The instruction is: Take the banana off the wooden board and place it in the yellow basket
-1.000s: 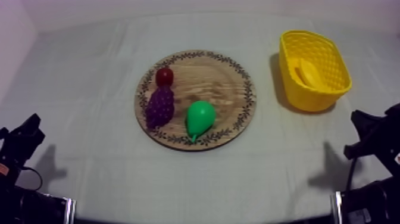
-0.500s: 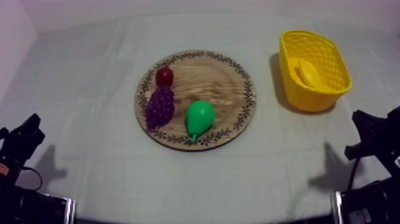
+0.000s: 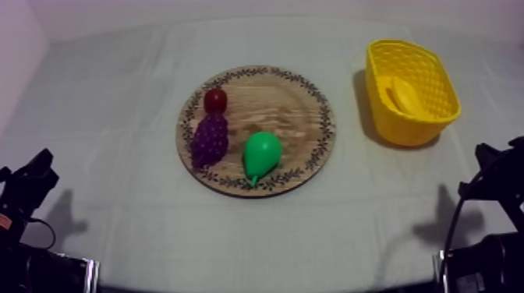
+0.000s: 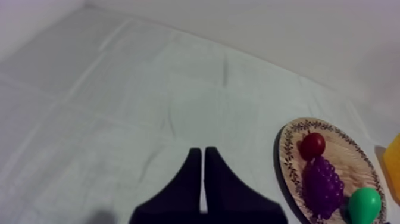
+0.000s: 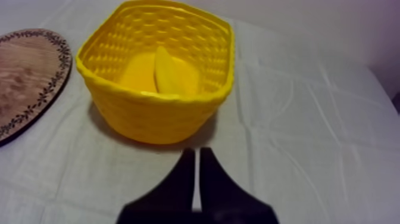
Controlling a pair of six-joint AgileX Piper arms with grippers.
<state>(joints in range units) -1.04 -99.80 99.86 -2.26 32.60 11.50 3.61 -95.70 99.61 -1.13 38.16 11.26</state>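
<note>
Meanwhile, the right gripper [image 5: 196,152], pressed together, has been drawn toward 3 o'clock. The banana [image 3: 404,94] is laid eleven-to-five in the yellow basket [image 3: 405,129].

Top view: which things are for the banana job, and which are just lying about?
For the job: yellow toy banana, already in the yellow lattice basket; round wooden board with patterned rim.
Just lying about, on the board: purple bunch of toy grapes; green toy pear; small red fruit.
</note>
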